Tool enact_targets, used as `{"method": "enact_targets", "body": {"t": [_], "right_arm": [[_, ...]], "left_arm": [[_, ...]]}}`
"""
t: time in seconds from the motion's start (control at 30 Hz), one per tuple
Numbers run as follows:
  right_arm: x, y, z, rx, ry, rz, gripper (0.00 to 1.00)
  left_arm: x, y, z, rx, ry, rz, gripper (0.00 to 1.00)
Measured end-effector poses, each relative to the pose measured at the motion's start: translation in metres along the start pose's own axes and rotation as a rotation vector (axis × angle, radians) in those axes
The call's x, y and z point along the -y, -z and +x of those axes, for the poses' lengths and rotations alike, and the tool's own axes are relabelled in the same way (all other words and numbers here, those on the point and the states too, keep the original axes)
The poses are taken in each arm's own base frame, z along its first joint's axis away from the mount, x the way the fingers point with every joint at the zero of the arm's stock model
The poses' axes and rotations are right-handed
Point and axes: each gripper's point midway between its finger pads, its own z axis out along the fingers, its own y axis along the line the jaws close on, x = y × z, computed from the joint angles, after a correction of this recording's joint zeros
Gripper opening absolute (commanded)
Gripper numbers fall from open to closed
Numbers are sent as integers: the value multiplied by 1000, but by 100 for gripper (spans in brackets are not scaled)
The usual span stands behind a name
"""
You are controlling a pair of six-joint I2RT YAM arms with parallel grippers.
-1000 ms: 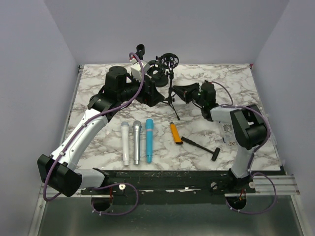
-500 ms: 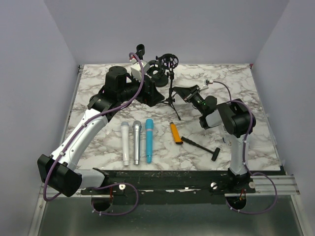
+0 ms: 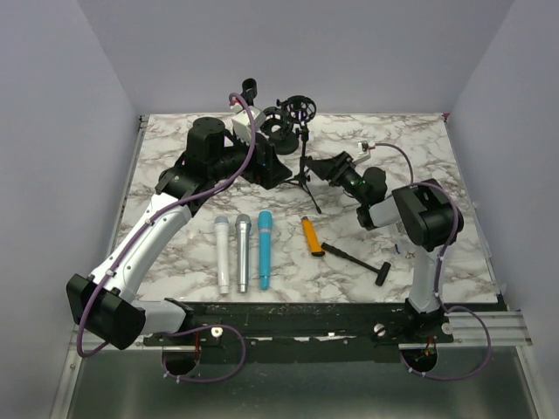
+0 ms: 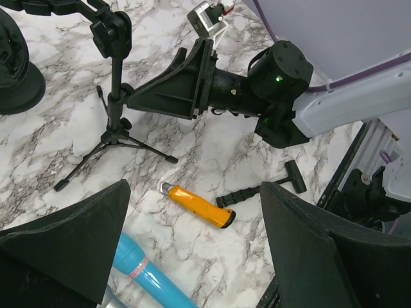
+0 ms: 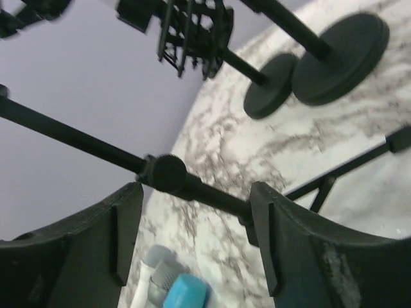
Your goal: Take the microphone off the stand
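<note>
Newly agape: R end effector (image 5: 194,208) at stand (image 5: 164,173).

A black tripod microphone stand (image 3: 304,173) is standing near the back of the marble tabletop (image 3: 419,148), carrying a shock mount (image 3: 300,108) at its top. The right hand (image 3: 321,166) is lying low just right of the stand's pole, pointing at it. The left arm (image 3: 166,218) is stretching to the stand's left side. Nearer the front, a white microphone (image 3: 223,253), a grey microphone (image 3: 243,250) and a blue microphone (image 3: 264,249) are lying side by side, with an orange tool (image 3: 310,236) and a black T-handled tool (image 3: 356,261) to their right.
</note>
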Motion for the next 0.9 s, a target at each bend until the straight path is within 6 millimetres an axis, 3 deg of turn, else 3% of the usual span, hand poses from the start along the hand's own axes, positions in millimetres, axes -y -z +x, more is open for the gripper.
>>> {"method": "enact_targets", "body": {"t": [0.13, 0.3, 0.7, 0.9], "right_arm": [[4, 5, 7, -77, -2, 104, 83], [-8, 10, 0, -120, -34, 169, 80], [1, 21, 18, -210, -478, 411, 80], [-9, 1, 2, -180, -594, 511, 74]], "left_arm": [[0, 0, 0, 0, 0, 0, 84], [0, 0, 0, 0, 0, 0, 84], [0, -1, 1, -3, 4, 4, 84], [1, -1, 1, -3, 6, 4, 84]]}}
